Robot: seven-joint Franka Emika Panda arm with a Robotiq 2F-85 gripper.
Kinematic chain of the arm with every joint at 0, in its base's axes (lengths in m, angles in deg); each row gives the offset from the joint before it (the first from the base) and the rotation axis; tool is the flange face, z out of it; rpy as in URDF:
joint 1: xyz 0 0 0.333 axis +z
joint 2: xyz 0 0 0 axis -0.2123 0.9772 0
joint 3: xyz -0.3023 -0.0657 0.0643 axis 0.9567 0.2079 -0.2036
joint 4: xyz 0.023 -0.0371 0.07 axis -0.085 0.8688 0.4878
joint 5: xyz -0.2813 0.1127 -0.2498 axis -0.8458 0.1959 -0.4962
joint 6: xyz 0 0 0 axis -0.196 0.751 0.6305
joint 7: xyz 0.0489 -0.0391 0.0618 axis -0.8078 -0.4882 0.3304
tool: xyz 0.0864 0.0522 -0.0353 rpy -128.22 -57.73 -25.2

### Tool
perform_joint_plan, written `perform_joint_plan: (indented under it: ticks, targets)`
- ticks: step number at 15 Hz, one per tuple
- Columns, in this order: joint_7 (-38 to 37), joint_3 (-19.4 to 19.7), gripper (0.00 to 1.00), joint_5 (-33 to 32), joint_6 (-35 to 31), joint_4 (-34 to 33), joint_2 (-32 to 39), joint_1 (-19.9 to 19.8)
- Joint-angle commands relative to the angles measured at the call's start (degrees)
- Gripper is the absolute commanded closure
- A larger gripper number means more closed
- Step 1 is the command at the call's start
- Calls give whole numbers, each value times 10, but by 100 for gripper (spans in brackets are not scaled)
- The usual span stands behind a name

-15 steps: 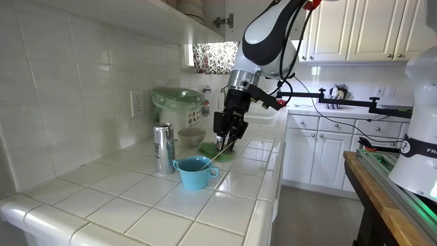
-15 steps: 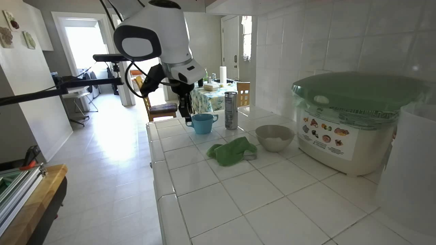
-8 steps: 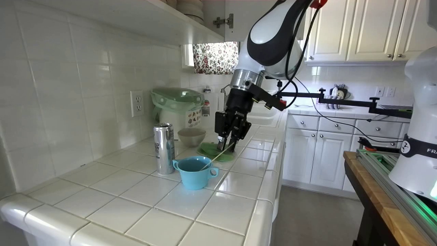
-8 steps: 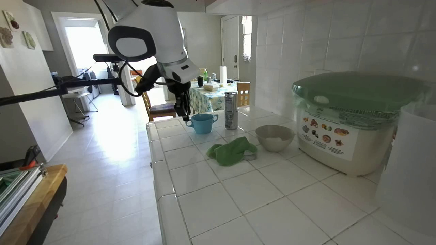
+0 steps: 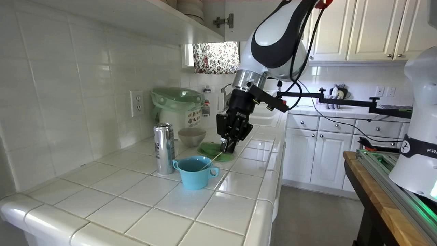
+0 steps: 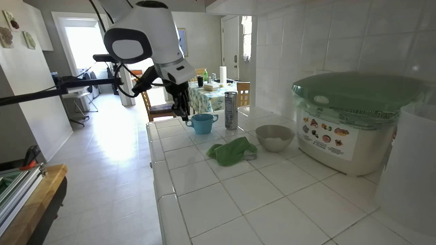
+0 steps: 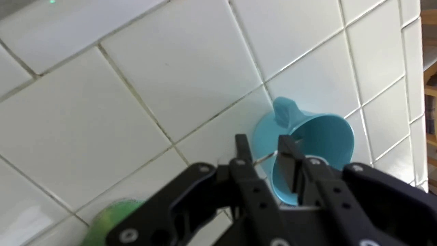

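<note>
As I read the wrist view, the jaws stand apart by a narrow gap: thin stick, one, seen across that gap, whether touching I cannot tell; blue cup, one, beyond the fingertips; green cloth, part only, lower edge. In an exterior view: stick leaning in the cup, two-handled, upright on the counter; silver can, one, near it. In an exterior view: pale bowl, one, near the cloth; green-lidded bin.

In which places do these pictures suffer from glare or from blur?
In an exterior view, strong glare whitens the floor; in both exterior views, small glints on the tiled counter; in the wrist view, the gripper and green cloth look soft.
</note>
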Motion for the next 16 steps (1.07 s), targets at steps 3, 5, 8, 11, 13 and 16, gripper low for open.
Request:
perform_joint_plan:
  ticks: [3, 5, 8, 11, 13, 16]
  targets:
    - [-25, 5, 100, -14, -17, 9, -8, 8]
    - [-28, 7, 99, -21, -20, 8, -8, 9]
    - [-20, 10, 99, -34, -4, 0, -8, 5]
    - [-1, 11, 99, -53, 26, -17, -4, -4]
    - [8, 14, 99, -71, 58, -33, -5, -11]
    - [3, 27, 99, -117, 111, -63, -9, -15]
